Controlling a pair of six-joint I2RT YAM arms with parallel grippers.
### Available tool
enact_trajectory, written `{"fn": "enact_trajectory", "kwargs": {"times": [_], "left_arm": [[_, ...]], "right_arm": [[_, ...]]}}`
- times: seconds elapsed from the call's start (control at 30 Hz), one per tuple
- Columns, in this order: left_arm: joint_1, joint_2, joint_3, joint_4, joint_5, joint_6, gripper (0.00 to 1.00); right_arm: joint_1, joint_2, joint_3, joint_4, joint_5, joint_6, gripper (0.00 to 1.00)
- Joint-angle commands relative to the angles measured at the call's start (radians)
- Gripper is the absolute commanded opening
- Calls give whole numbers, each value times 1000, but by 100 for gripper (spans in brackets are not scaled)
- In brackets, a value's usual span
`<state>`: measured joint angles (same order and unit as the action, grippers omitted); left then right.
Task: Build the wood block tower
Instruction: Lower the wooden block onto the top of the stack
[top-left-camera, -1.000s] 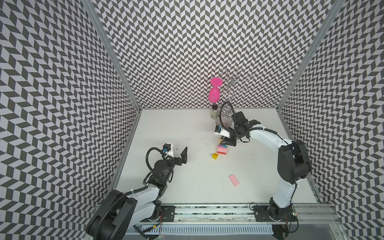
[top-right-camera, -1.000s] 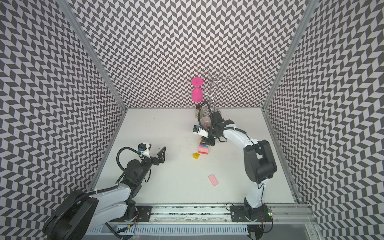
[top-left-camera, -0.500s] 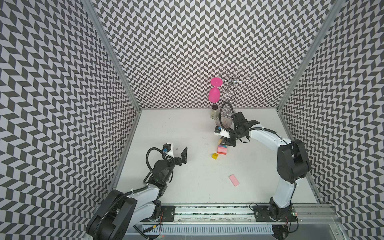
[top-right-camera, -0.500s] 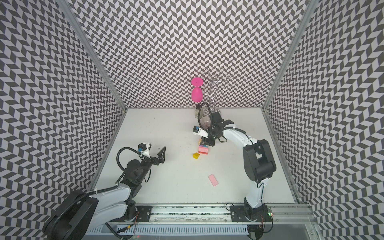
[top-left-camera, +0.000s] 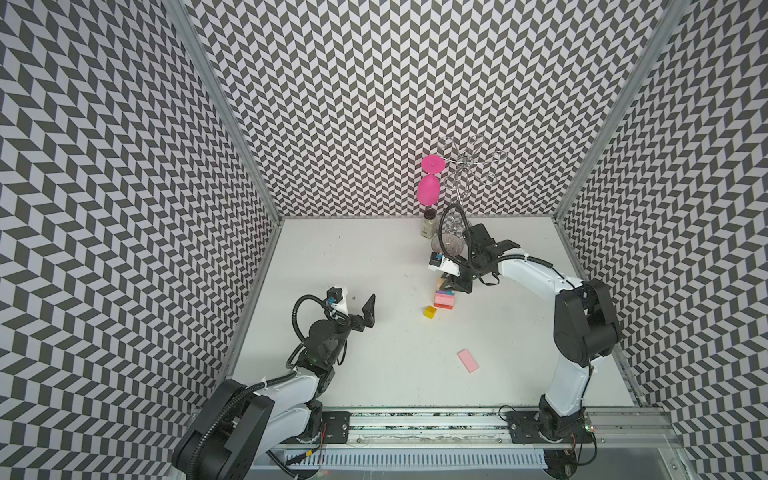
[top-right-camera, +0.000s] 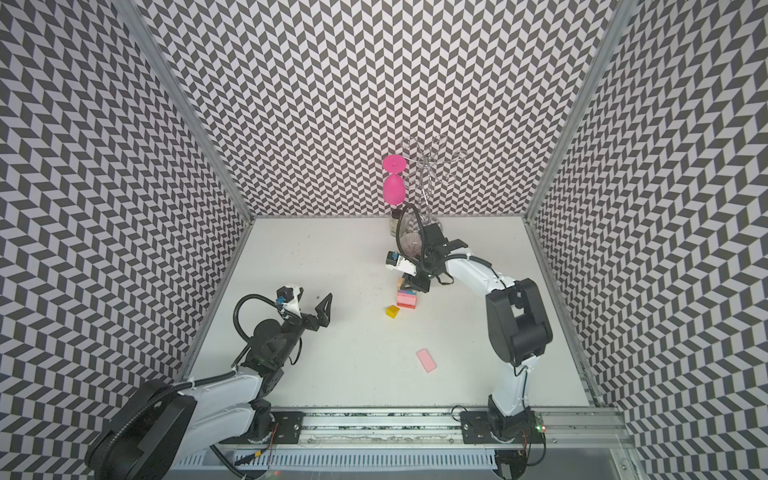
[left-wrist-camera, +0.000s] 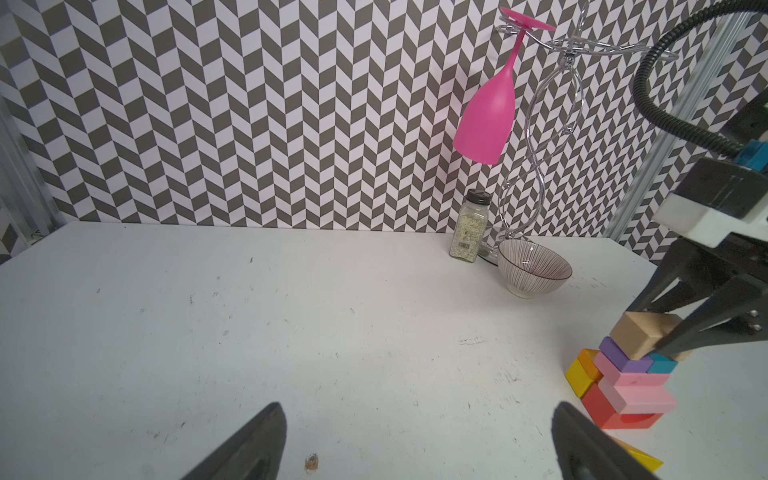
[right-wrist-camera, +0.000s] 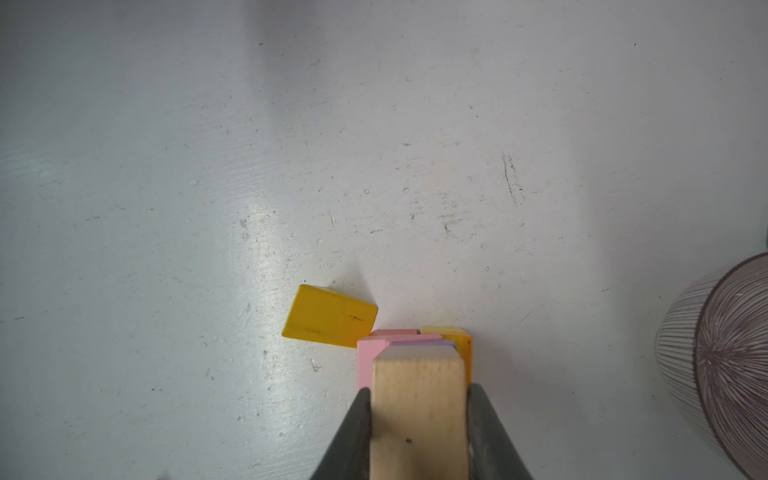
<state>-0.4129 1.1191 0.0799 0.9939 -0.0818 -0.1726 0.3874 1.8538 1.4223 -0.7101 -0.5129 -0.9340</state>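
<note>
The wood block tower (top-left-camera: 444, 298) (top-right-camera: 406, 299) stands right of the table's middle: red base, two pink slabs, then purple and teal pieces (left-wrist-camera: 627, 382). My right gripper (top-left-camera: 446, 286) (right-wrist-camera: 418, 388) reaches down over it, shut on a plain wood block (right-wrist-camera: 417, 399) (left-wrist-camera: 640, 338) that sits on the purple and teal pieces. A yellow wedge (top-left-camera: 430, 311) (right-wrist-camera: 330, 316) lies just left of the stack. A loose pink slab (top-left-camera: 468, 360) (top-right-camera: 427, 360) lies nearer the front. My left gripper (top-left-camera: 353, 305) (left-wrist-camera: 417, 409) hovers open at the left, holding nothing.
At the back wall, a pink goblet (top-left-camera: 429, 189) hangs upside down on a wire rack (top-left-camera: 461, 174). A spice jar (top-left-camera: 429, 224) and a ribbed bowl (top-left-camera: 451, 245) (right-wrist-camera: 727, 365) stand close behind the tower, beside my right arm.
</note>
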Motion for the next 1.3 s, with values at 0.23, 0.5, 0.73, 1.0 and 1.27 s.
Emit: {"fn": "enact_trajectory", "kwargs": {"times": [0.23, 0.5, 0.73, 1.0, 1.27], "left_arm": [[-9, -10, 4, 29, -1, 10, 100], [-10, -10, 4, 29, -3, 12, 100], [-10, -10, 4, 28, -3, 12, 100], [-12, -8, 4, 29, -4, 13, 100], [-13, -8, 4, 29, -4, 15, 100]], "right_arm": [[-11, 18, 23, 18, -13, -7, 0], [-10, 16, 21, 21, -20, -6, 5], [-10, 21, 20, 26, -24, -5, 13], [-10, 21, 17, 41, -8, 11, 31], [-10, 21, 18, 44, -7, 15, 39]]}}
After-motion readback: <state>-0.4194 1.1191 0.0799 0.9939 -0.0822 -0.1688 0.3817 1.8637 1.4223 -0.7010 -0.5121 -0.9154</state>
